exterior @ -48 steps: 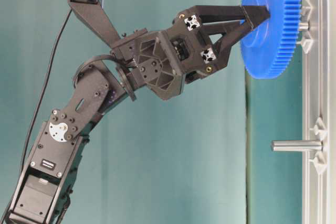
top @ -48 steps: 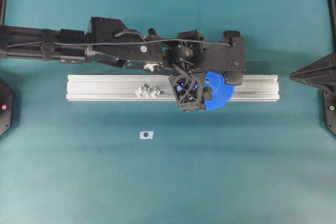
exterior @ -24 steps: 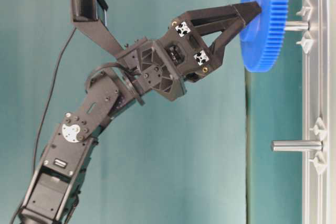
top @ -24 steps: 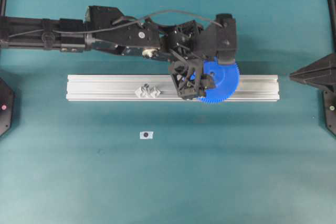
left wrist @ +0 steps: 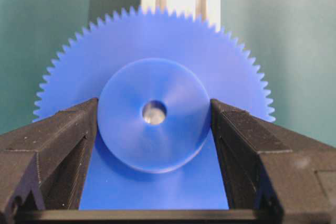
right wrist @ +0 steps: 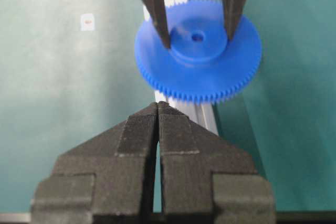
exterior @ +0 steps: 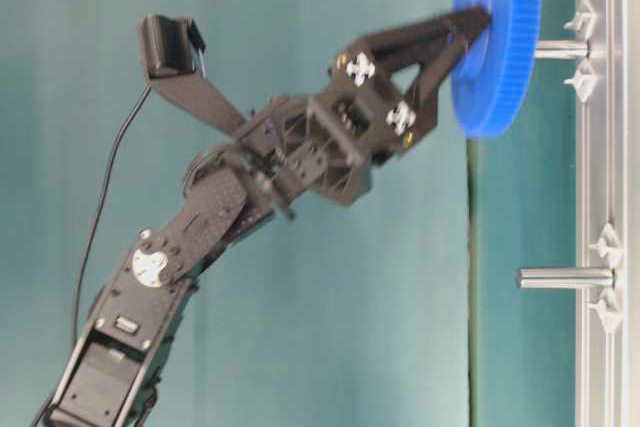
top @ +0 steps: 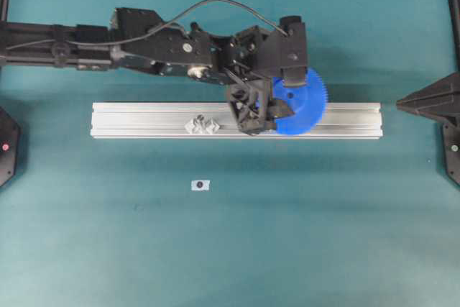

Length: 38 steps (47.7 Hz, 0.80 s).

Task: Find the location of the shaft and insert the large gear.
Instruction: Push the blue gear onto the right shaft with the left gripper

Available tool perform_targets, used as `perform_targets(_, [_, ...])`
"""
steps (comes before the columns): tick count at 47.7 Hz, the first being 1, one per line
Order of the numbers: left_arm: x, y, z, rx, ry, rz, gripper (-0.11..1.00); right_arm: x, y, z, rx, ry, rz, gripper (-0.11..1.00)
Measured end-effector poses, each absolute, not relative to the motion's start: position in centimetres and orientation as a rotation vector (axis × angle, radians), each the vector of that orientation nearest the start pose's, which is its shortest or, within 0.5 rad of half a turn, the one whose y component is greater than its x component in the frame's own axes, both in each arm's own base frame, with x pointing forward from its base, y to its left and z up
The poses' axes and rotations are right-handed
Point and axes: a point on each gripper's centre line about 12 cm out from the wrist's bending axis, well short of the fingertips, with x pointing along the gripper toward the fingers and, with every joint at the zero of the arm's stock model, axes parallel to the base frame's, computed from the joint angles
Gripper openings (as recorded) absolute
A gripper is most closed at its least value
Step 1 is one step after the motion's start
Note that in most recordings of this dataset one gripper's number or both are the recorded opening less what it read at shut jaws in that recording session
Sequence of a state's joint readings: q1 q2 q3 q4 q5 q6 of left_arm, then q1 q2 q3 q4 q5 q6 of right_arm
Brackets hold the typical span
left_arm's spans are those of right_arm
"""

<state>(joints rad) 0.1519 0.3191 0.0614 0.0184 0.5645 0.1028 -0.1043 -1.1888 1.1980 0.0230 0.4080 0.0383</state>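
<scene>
1. The left gripper [top: 272, 111] clamps the raised hub of the gear [top: 300, 104]; in the left wrist view its two black fingers [left wrist: 58, 145] press the hub from left and right.
2. In the overhead view the gear sits right of centre, over the rail [top: 144, 120], and overlaps both of the rail's long edges.
3. In the table-level view the gear [exterior: 497, 42] is at the upper right, held edge-on with its flat face toward the rail [exterior: 600, 147] along the right edge.
4. The shaft [exterior: 562, 48] juts from the rail toward the gear, and its tip reaches the gear's back face. Whether it has entered the hole cannot be told there.
5. In the left wrist view something pale grey shows inside the gear's centre hole [left wrist: 154, 112].
6. A second pin [exterior: 565, 277] stands bare lower on the rail, well apart from the gear.
7. In the overhead view a clear bracket [top: 203, 125] lies on the rail left of the gripper, and a white sticker [top: 200, 185] lies on the mat below the rail.
8. The right gripper [right wrist: 158, 109] has its jaws pressed together on nothing, near the bottom of the right wrist view, apart from the gear.
</scene>
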Motion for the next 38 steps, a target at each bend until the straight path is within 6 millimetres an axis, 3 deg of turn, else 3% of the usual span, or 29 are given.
perform_targets(13, [48.9, 7.5, 18.5, 0.038, 0.984, 0.091, 0.72, 15.1, -1.5, 24.3, 0.082, 0.408, -0.108, 0.02])
perform_targets(38, [49.9, 7.2, 19.3, 0.048, 0.946, 0.084, 0.72, 15.1, -1.5, 23.7, 0.133, 0.411, -0.12, 0.02])
